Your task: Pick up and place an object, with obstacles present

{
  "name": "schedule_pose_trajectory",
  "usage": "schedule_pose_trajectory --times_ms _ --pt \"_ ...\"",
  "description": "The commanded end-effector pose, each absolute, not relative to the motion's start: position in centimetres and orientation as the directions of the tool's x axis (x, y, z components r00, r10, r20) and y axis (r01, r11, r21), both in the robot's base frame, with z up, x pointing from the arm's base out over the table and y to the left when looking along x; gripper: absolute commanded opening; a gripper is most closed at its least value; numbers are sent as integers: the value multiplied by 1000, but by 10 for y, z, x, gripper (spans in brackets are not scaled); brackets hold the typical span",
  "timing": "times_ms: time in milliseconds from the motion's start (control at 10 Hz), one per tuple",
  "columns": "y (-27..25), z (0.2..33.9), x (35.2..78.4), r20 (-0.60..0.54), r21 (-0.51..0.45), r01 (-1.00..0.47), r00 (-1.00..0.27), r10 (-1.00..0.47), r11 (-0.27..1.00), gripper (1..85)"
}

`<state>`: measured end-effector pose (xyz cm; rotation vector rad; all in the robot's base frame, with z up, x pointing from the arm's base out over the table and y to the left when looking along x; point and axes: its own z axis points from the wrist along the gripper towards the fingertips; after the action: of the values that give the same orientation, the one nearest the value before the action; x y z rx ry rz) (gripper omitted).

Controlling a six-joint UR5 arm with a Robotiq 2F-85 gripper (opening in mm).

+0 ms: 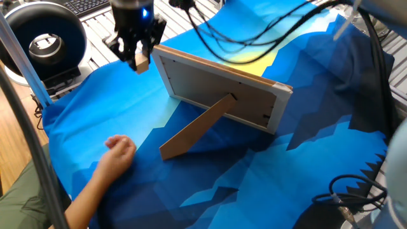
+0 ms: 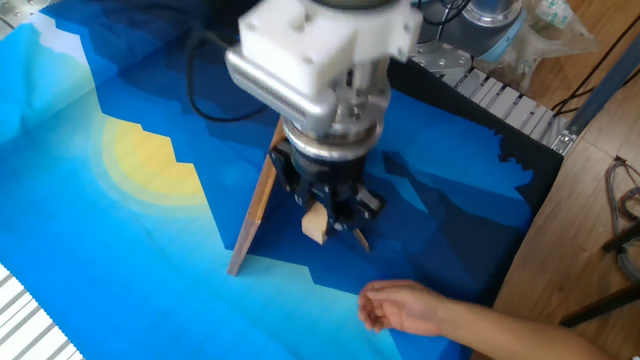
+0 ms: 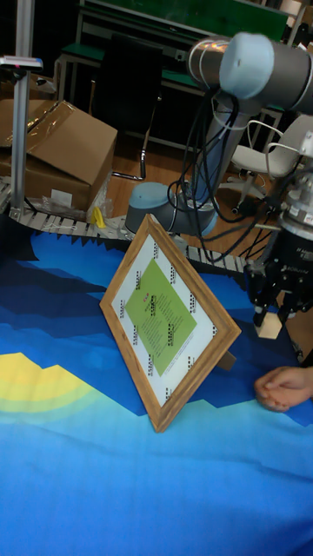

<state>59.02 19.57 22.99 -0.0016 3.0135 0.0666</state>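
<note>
One claw (image 1: 138, 56) hangs above the blue cloth (image 1: 127, 114) on the table, its fingers closed on a small tan block (image 1: 141, 62) held clear of the cloth, just past the end of a propped picture frame (image 1: 219, 86); the block's long axis cannot be told. Leaning back on its long wooden leg (image 1: 194, 127), the frame stands beside the claw, and a person's hand (image 1: 117, 152) rests on the cloth nearby. Small dark print on the frame's green sheet (image 3: 163, 318) is too small to read.
</note>
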Motion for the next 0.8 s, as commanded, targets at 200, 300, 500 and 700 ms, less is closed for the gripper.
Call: schedule_pose_trajectory --times_ms 200,300,500,700 --pt "195 175 595 -150 38 -8 -989 -2 999 13" --pt "195 172 596 -152 36 -34 -988 -28 999 60" --pt "194 170 595 -149 25 -96 -985 -91 995 307" --pt "193 171 594 -151 13 -123 -981 -120 992 443"
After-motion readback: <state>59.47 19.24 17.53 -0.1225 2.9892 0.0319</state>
